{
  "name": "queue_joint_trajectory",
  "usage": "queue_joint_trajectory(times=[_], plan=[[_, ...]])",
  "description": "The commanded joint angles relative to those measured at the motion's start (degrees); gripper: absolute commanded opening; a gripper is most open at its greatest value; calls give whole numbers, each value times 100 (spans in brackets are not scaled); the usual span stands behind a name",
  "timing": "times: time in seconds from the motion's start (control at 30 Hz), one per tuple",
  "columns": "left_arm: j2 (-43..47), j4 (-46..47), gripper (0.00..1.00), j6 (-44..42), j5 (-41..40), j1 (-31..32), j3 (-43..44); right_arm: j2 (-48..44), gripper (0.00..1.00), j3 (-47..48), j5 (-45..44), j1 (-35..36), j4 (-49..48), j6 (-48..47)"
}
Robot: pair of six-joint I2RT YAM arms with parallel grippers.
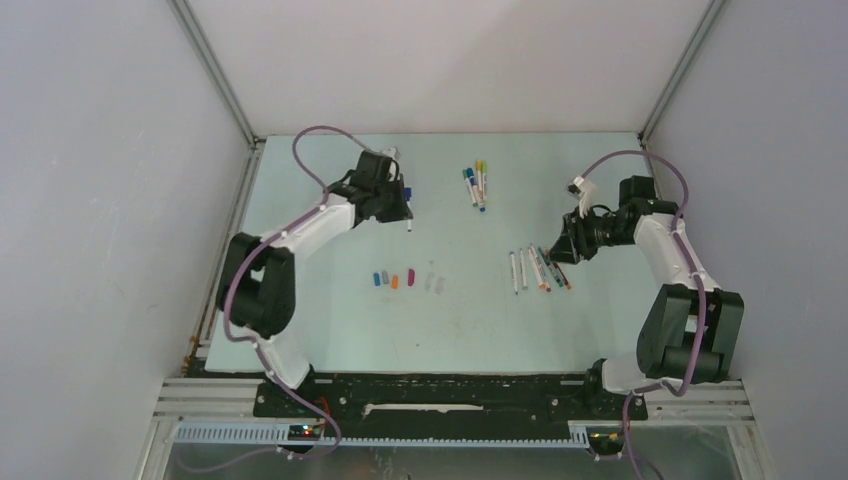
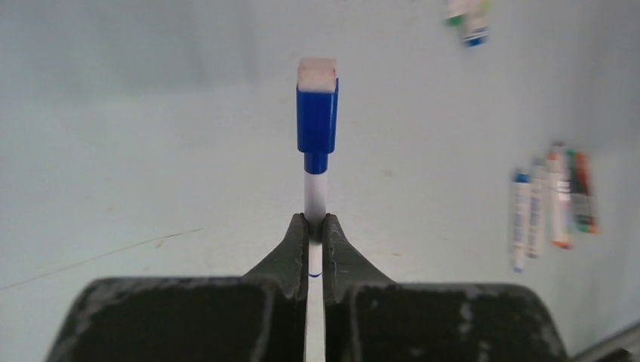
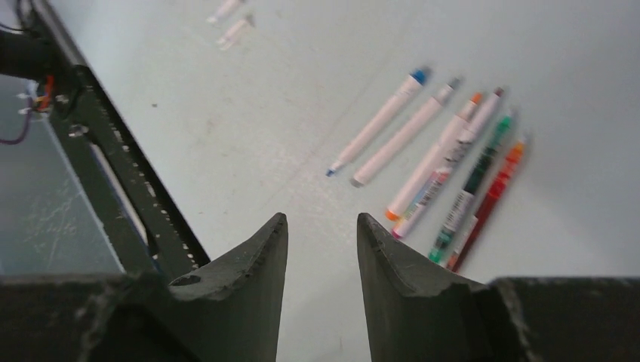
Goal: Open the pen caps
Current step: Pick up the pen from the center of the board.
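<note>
In the left wrist view my left gripper (image 2: 316,220) is shut on the white barrel of a pen (image 2: 315,192). Its blue pen cap (image 2: 317,119) sticks out beyond the fingertips, still on the pen. From above, this gripper (image 1: 405,212) hangs over the table's back left. A small bunch of capped pens (image 1: 476,185) lies at the back middle. My right gripper (image 3: 322,219) is open with nothing between its fingers, and it hovers at the right (image 1: 558,247) beside a row of several pens (image 3: 445,162) lying on the table.
Several loose pen caps (image 1: 405,279) lie in a row on the table's middle, blue, orange, red and grey. The black frame rail (image 3: 113,151) runs along the near edge. White walls enclose the table on three sides.
</note>
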State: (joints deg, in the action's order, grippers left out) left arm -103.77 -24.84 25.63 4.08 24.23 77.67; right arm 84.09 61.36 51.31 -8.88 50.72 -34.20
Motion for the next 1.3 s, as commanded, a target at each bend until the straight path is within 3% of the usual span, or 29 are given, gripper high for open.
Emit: queue_joint_trajectory(times=[0.0, 0.23, 0.43, 0.73, 1.27], plan=[[964, 2121, 0, 648, 1149, 101, -974, -347, 42, 187, 1215, 142, 166, -219], [1681, 4659, 0, 1652, 1729, 823, -1969, -435, 43, 113, 2432, 141, 162, -127], [1579, 5846, 0, 2165, 1349, 1609, -1992, -300, 48, 104, 3031, 150, 132, 21], [1045, 6077, 0, 2341, 1023, 2263, -1523, -180, 56, 7, 3391, 176, -439, 816], [680, 6020, 0, 2307, 990, 2620, -1171, 13, 50, -72, 3183, 594, -999, 1584]])
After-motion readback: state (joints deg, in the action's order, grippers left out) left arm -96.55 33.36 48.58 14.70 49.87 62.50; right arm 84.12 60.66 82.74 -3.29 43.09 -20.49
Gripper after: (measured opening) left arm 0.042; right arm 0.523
